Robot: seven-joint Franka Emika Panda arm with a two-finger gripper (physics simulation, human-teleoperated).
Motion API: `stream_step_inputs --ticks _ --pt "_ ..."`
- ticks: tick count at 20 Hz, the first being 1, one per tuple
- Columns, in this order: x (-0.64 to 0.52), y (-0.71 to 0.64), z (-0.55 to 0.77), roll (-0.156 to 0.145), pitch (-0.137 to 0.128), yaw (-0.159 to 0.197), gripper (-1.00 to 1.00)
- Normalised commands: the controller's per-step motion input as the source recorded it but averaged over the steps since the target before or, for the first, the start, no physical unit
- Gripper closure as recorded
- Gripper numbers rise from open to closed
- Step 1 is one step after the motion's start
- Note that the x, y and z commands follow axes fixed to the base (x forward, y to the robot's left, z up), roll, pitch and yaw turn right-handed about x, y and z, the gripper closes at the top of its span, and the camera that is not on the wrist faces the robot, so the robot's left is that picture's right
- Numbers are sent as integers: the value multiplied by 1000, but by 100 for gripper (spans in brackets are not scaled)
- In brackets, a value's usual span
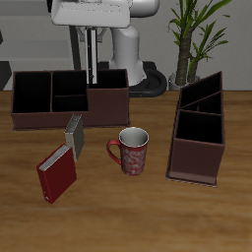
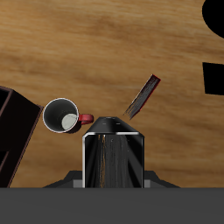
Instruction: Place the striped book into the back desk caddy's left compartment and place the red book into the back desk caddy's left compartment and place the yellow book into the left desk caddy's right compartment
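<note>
Wood-grain table [image 1: 30, 221] fills the scene, with a potted plant [image 1: 192, 39] behind its back edge. The long low back caddy [image 1: 59, 116] sits along the back edge toward one corner. Its left compartment [image 1: 30, 91] is dark inside and holds nothing that can be seen. The left caddy [image 1: 195, 153] stands toward the opposite side edge, with its high end toward the front.

The red book [image 1: 57, 175] stands on edge, well in front of the back caddy and nearer the front edge. The yellow book [image 1: 74, 136] stands on edge, clear of the back caddy's front wall. A patterned mug [image 1: 131, 150] stands upright between the yellow book and the left caddy, apart from both.

The tool [image 1: 94, 47] hangs above the back caddy, about where the small middle sections meet the far end section. It is clamped on the striped book [image 2: 112, 166], which hangs upright between the fingers [image 2: 86, 157], clear of the caddy.
</note>
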Motion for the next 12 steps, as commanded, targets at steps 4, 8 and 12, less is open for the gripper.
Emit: stream_step_inputs --ticks 4,8,12 --pt "-431 -157 -70 6 17 33 100" --pt "-482 -421 -59 -6 32 -4 100" --pt "-331 -482 24 11 32 -48 100"
